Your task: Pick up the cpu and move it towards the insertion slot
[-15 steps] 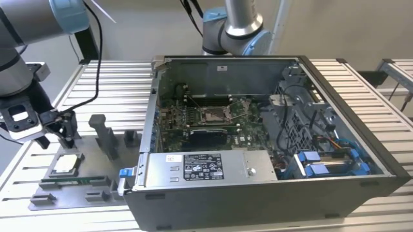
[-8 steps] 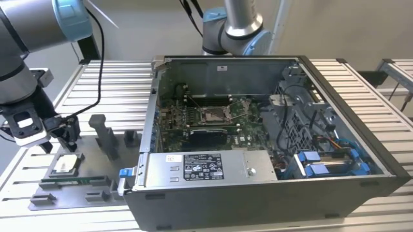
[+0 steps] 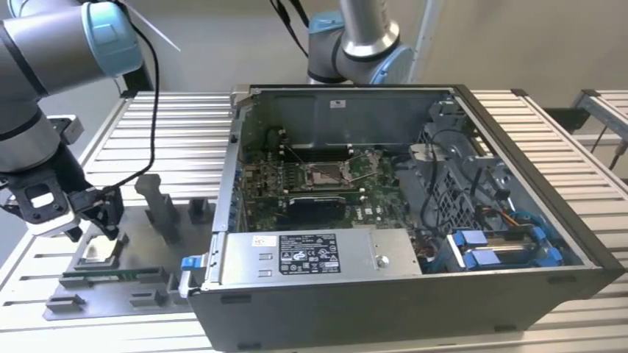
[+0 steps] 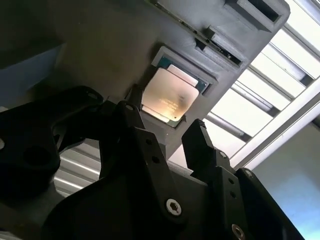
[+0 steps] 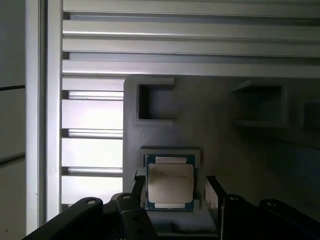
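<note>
The cpu (image 3: pixel 99 251) is a small silvery square chip lying flat in a recess of the grey fixture plate (image 3: pixel 147 298), at the exterior view's left, outside the computer case. My gripper (image 3: pixel 96 234) hangs just above it, open. In both wrist views the cpu (image 5: pixel 170 182) (image 4: pixel 169 98) sits between the two black fingers (image 5: pixel 213 194), with a gap on each side. From the second wrist view the gripper (image 4: pixel 165 127) is seen close over the chip. The insertion slot (image 3: pixel 324 174) is the silver-framed socket on the green board inside the case, well to the exterior view's right of the gripper.
The open computer case (image 3: pixel 393 294) fills the middle, its near wall and power supply (image 3: pixel 314 257) between fixture and socket. A green memory stick (image 3: pixel 113 276) lies in the fixture near the cpu. Grey upright posts (image 3: pixel 162 209) stand on the fixture. A second arm (image 3: pixel 354 44) stands behind.
</note>
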### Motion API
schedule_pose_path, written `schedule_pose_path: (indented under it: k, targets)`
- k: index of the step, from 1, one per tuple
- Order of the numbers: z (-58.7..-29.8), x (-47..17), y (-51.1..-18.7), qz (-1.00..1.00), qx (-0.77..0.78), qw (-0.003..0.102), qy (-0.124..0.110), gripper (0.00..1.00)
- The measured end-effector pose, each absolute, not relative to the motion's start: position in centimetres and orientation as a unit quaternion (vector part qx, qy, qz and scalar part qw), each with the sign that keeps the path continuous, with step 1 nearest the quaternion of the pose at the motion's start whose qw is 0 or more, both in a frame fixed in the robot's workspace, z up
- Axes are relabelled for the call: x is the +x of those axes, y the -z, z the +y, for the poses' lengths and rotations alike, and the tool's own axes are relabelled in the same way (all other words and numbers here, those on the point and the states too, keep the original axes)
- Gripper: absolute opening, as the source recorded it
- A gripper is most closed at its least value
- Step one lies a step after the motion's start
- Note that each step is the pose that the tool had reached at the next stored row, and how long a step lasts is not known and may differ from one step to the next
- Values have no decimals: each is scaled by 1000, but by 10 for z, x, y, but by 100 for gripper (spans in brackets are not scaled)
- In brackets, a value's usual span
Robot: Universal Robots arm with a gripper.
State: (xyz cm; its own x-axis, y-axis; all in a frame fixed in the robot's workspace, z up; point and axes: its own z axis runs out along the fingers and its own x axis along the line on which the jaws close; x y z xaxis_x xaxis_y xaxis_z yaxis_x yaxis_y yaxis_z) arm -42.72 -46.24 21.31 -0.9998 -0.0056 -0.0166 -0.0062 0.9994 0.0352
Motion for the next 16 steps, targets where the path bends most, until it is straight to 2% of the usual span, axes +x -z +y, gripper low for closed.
schedule_pose_path:
  k: [16]
  targets:
    - [-463,-430,-194,1000,-9,8,-18,100]
